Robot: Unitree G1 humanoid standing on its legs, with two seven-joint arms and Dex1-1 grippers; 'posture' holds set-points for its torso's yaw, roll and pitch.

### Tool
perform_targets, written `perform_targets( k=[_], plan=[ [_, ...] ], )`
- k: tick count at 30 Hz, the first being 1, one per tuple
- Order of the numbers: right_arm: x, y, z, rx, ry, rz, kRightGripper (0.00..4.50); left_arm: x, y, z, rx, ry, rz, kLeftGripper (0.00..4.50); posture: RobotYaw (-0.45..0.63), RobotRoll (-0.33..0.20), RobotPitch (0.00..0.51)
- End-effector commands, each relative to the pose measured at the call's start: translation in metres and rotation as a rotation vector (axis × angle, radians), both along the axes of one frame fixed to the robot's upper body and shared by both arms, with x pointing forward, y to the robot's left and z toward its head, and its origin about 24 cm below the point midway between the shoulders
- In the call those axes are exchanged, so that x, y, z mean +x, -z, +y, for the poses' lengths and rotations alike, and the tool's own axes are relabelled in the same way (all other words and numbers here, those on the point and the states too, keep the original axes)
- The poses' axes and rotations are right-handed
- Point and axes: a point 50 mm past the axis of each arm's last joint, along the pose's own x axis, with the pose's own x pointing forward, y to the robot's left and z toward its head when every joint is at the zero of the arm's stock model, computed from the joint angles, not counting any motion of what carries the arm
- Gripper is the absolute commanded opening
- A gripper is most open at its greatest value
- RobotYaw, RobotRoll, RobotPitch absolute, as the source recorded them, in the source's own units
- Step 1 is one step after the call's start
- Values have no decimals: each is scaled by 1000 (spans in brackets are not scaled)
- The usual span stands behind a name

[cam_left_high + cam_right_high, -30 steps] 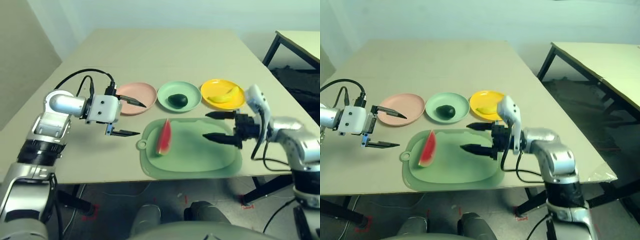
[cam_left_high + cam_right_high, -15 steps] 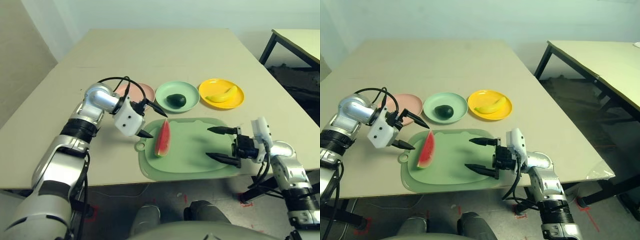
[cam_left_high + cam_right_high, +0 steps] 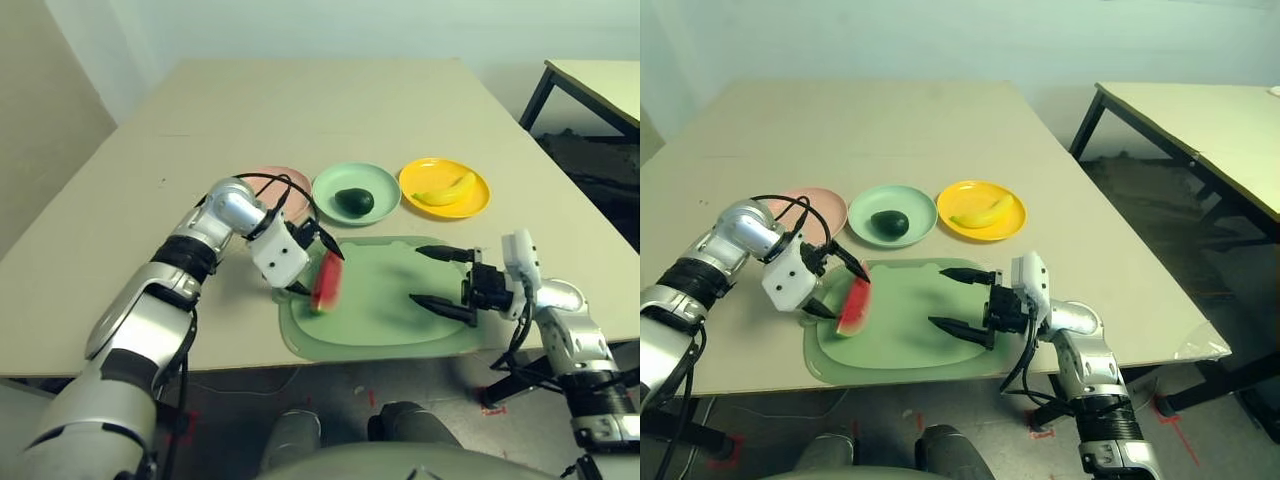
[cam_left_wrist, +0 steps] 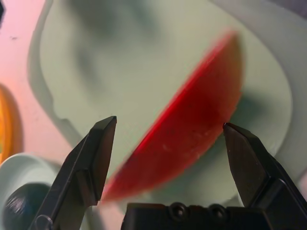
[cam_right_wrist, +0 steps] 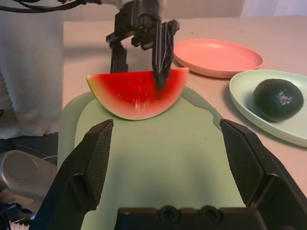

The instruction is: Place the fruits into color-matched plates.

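On the tan surface (image 3: 330,100), taking the pale green mat (image 3: 400,325) as the clock centre, the pink plate (image 3: 828,205) sits out at about ten o'clock, partly hidden behind the left forearm and its cables. The left tool (image 3: 840,283) is at the mat's nine o'clock edge with its two black fingers spread apart, one on each side of the watermelon wedge (image 3: 851,306). In the left wrist view the red flesh of the wedge lies between the parted fingers (image 4: 93,165) with a gap showing at each tip, so the tool is released and not yet gripping. The wedge stands on its rind on the left part of the mat, red face up and outward. From the right wrist view, one left finger crosses in front of the wedge's upper edge and the other stands behind it.

At twelve o'clock from the mat is the mint green plate (image 3: 385,183), with the dark avocado (image 3: 353,202) resting in it. At about one o'clock is the yellow plate (image 3: 470,198), holding the banana (image 3: 446,189). The three plates stand in a row, near one another, just beyond the mat's far edge.

The right tool (image 3: 440,277) hovers at three o'clock over the mat's right part, fingers wide apart and empty, pointing toward the wedge and well apart from it.
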Motion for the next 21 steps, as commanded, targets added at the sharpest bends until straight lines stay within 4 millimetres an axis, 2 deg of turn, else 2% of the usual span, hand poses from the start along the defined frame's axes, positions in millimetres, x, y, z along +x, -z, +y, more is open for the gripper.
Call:
perform_targets(
  k=[1,12,15,20,21],
  plan=[
    [-3,0,2,9,-3,12,4475,-1,8,-2,48,0,30,4500,-45,0,9],
    [-4,3,4,6,-8,22,4475,-1,21,-7,140,-50,124,4500,-52,0,7],
    [-5,4,5,1,-14,26,4500,-3,27,-6,161,-75,167,3901,-52,0,7],
    [-6,4,6,0,-17,24,4500,-6,32,-5,181,-101,219,2185,-50,0,6],
    [-5,4,6,-1,-17,24,4500,-7,32,-5,180,-104,224,2116,-49,0,6]
  ],
)
